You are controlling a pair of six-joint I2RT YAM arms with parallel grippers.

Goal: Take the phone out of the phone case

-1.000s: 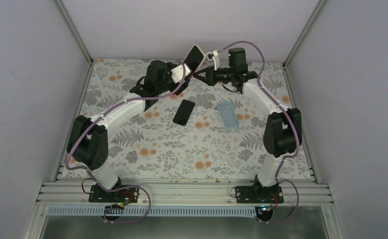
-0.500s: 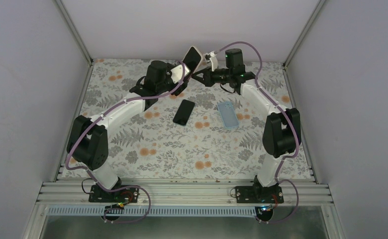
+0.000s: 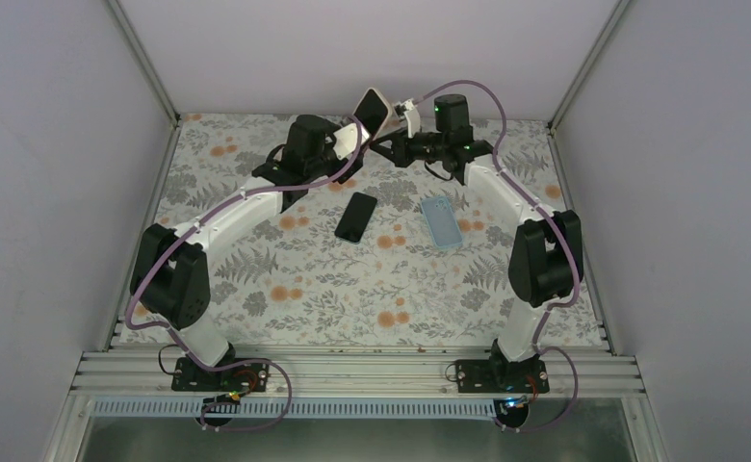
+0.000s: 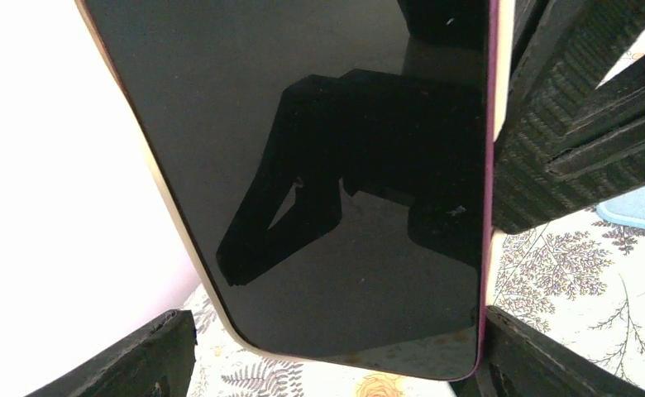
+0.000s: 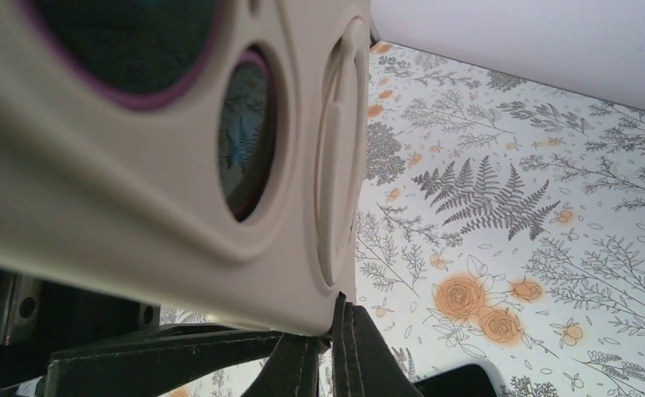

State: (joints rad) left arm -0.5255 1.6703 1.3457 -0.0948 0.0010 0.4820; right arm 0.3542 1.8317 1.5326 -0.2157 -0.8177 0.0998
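Far centre, above the floral bench (image 3: 256,279): dark-screened slab phone (image 4: 327,165) seated in its beige rubbery case (image 5: 137,207), held aloft.
Left gripper (image 3: 357,133): pinching the case across its width.
Right gripper (image 5: 336,339): pressed together, tips against the case's back edge.
Progress: nothing freed yet, judging by the rim all round; prying it off remains.
Axis: steeply upright, top leaning far; screen faces left, back right.

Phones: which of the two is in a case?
The raised phone, in its beige case; the other phone lies bare on the table.
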